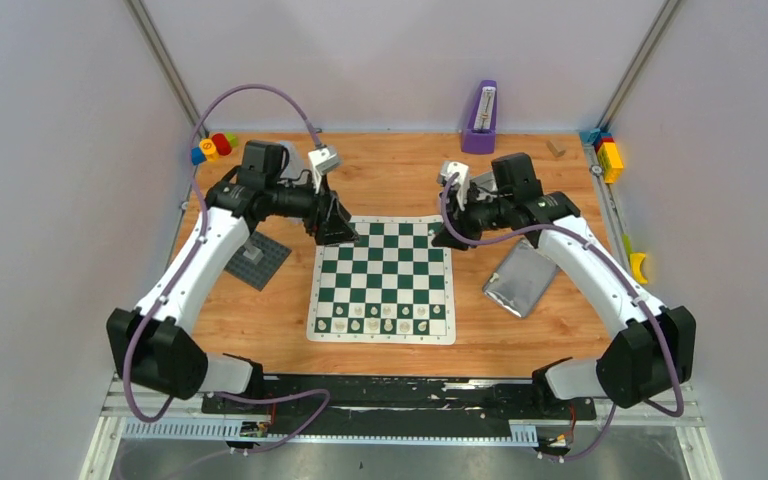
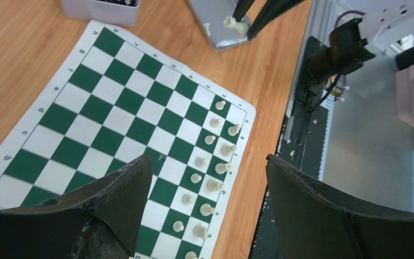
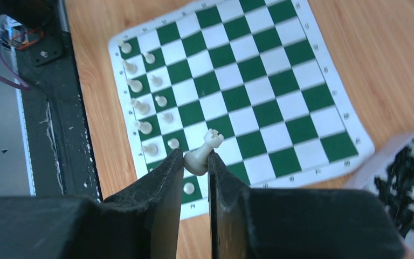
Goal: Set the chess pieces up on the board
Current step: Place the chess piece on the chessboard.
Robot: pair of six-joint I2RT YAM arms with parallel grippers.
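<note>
The green-and-white board [image 1: 382, 280] lies flat in the middle of the table. Several cream chess pieces [image 1: 380, 318] stand in its two nearest rows, also in the left wrist view [image 2: 215, 186] and the right wrist view [image 3: 143, 105]. My right gripper [image 3: 195, 156] is shut on the base of a cream piece with a notched crown [image 3: 205, 150], tilted and held in the air above the board's far right corner [image 1: 447, 238]. My left gripper [image 2: 209, 159] hangs open and holds nothing above the far left corner [image 1: 335, 228].
A shallow grey tray [image 1: 520, 278] lies right of the board. A dark grey plate with a post [image 1: 257, 258] sits to the left. A tray of dark pieces [image 2: 101, 8] stands behind the board. A purple object [image 1: 481, 118] and coloured blocks [image 1: 215, 147] line the back.
</note>
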